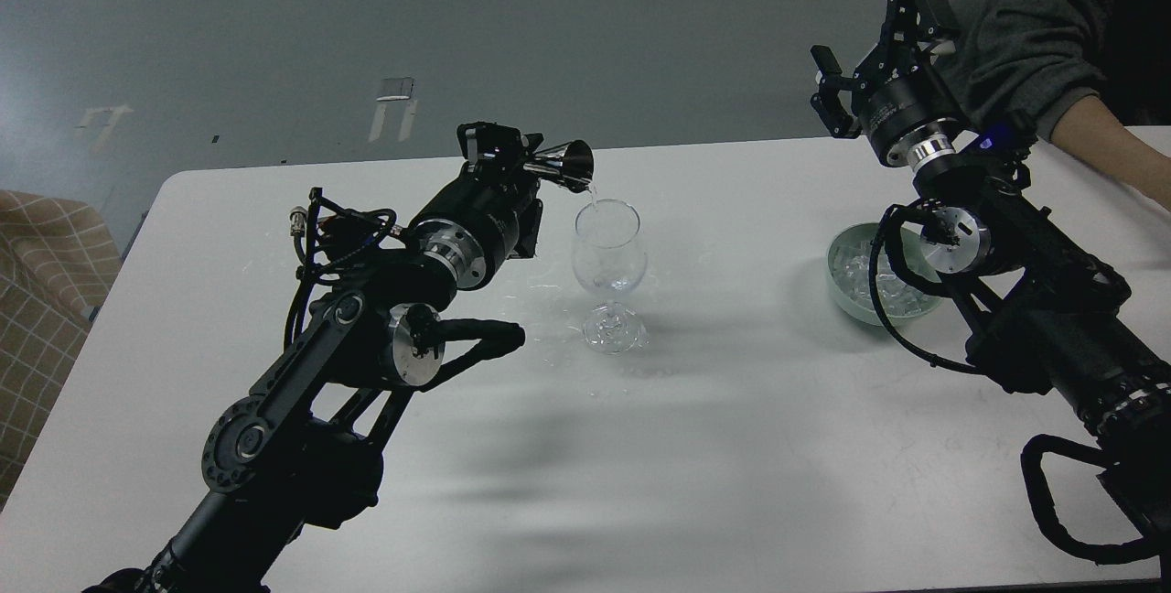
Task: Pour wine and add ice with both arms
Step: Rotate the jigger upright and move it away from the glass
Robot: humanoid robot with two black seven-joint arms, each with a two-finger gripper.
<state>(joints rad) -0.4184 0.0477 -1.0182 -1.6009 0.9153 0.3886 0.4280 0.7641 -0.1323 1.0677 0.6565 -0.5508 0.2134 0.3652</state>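
Tilting jigger (563, 163) in left claw (512, 154) over glass (608, 250); right claw (874, 48) raised, spread.

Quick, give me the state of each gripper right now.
Left gripper: shut on the metal jigger, tipped over the wine glass, pouring the wine.
Right gripper: open, holding nothing, raised beyond the ice bowl.

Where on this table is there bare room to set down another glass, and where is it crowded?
Free: the wide stretch between the wine glass and the green bowl, and the near table in front of them. Crowded: left of the glass, where the left gripper tips a metal cup, and around the bowl, partly covered by the right arm.
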